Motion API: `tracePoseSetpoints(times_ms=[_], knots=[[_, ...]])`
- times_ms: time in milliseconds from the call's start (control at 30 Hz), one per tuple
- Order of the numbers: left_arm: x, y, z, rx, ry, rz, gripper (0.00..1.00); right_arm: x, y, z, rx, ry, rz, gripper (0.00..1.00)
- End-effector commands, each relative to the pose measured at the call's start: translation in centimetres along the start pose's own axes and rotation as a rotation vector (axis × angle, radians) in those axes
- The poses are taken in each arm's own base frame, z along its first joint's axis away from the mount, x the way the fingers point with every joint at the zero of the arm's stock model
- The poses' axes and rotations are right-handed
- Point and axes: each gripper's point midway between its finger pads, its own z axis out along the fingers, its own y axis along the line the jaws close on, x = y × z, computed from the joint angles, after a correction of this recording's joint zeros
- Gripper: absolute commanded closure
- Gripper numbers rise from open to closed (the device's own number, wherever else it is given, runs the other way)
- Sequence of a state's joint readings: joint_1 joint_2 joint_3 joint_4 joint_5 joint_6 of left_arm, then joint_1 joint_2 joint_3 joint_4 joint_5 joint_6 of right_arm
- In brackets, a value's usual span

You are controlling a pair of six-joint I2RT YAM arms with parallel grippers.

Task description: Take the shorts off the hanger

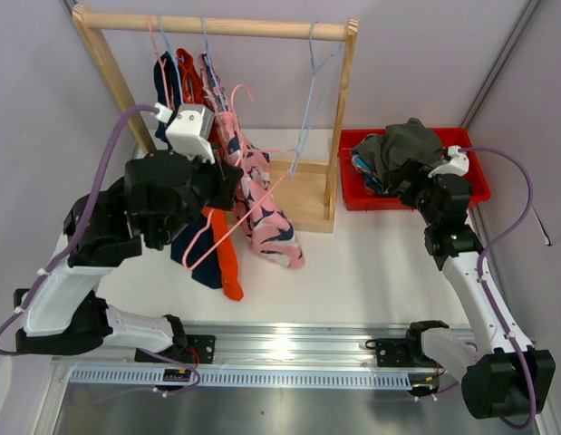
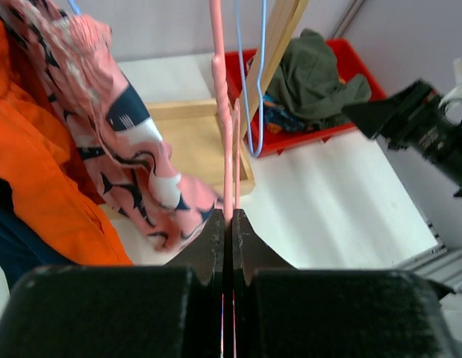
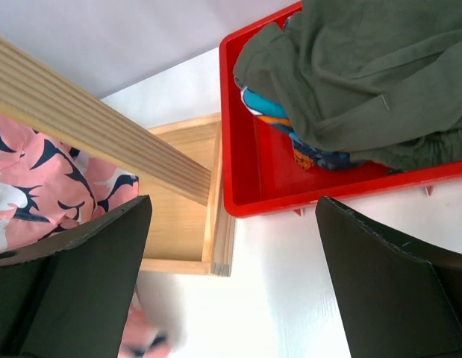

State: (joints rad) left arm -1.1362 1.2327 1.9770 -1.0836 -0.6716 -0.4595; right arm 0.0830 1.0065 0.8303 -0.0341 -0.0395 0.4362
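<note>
The pink shorts with dark print (image 1: 266, 204) hang on a blue hanger on the wooden rail (image 1: 217, 25). My left gripper (image 1: 233, 179) is shut on an empty pink hanger's wire; in the left wrist view the jaws (image 2: 231, 221) pinch the pink wire (image 2: 218, 89), with the pink shorts (image 2: 119, 127) to their left. Orange shorts (image 1: 227, 265) and navy shorts (image 1: 191, 249) hang beside them, partly hidden by my left arm. Olive shorts (image 1: 409, 145) and the floral navy pair (image 1: 363, 168) lie in the red bin (image 1: 470, 190). My right gripper (image 1: 402, 188) is open and empty in front of the bin.
An empty blue hanger (image 1: 309, 109) hangs at the rail's right end. The rack's wooden base (image 1: 303, 195) and right post (image 1: 342, 118) stand between the shorts and the bin. The right wrist view shows the bin's corner (image 3: 234, 179) and the base (image 3: 186, 224).
</note>
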Motion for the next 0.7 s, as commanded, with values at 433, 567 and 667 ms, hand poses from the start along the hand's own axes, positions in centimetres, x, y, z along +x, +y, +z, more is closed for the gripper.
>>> tracePoseSetpoints(times_ms=[433,567,667], knots=[[-10.4,-2.0,10.6,-0.175,-0.257,0.132,1.0,-1.1,-0.4,-4.8,0.055,-0.027,-0.071,0.01],[-11.8,0.6,13.5,-0.201,-0.287,0.093,1.0,-1.2,0.0,-5.3,0.035,-0.024,-0.068,0.01],[-13.6,0.1,14.1,-0.165,-0.363,0.11,1.0,-0.9,0.1,-5.4,0.025,-0.023,-0.064,0.01]])
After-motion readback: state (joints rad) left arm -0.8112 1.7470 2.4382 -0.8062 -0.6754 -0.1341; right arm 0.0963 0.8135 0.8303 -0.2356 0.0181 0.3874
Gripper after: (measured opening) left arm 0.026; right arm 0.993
